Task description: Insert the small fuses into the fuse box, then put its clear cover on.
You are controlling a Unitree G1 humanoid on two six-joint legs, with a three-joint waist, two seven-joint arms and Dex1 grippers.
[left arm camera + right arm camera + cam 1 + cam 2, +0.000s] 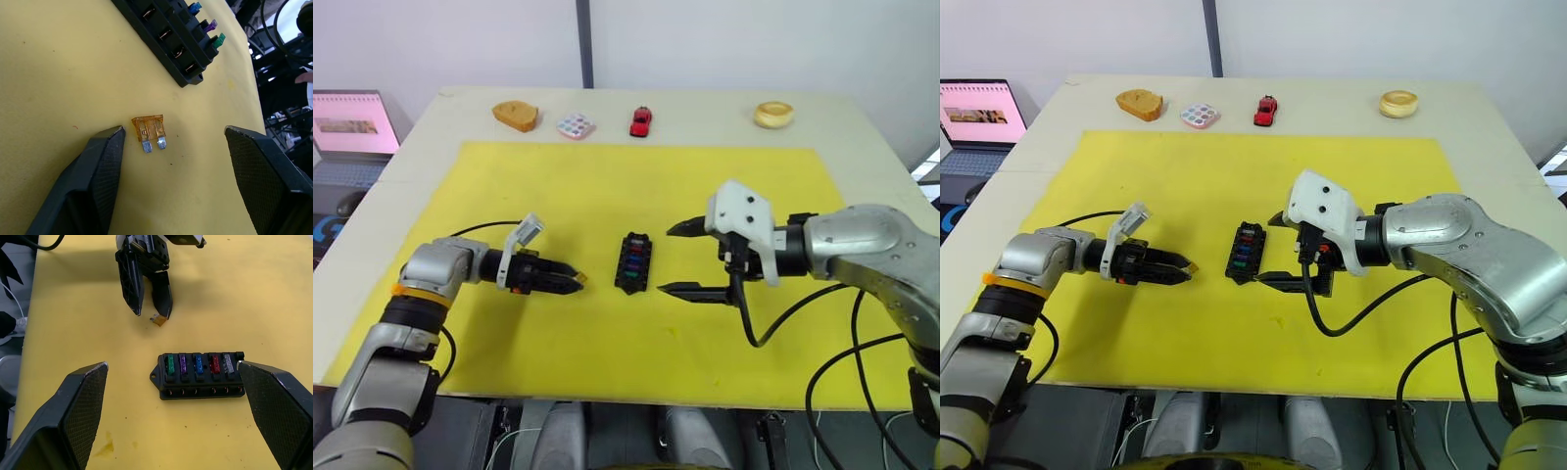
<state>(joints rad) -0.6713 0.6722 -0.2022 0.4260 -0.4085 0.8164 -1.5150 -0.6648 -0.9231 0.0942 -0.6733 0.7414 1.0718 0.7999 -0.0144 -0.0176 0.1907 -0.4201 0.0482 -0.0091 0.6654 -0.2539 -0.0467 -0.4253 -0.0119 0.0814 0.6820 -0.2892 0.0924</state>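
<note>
The fuse box [200,376] was matt black plastic. The amber fuse [149,129] was translucent plastic with shiny metal blades. The yellow mat [607,196] looked smooth and matt.

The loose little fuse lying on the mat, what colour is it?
Amber, see-through, with two metal blades; the loose fuse shows best in the left wrist view.

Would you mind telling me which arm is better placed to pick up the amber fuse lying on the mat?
The left. Its open gripper already has a finger on each side of the amber fuse. The right gripper, also open, faces the fuse box, which lies between it and the fuse.
</note>
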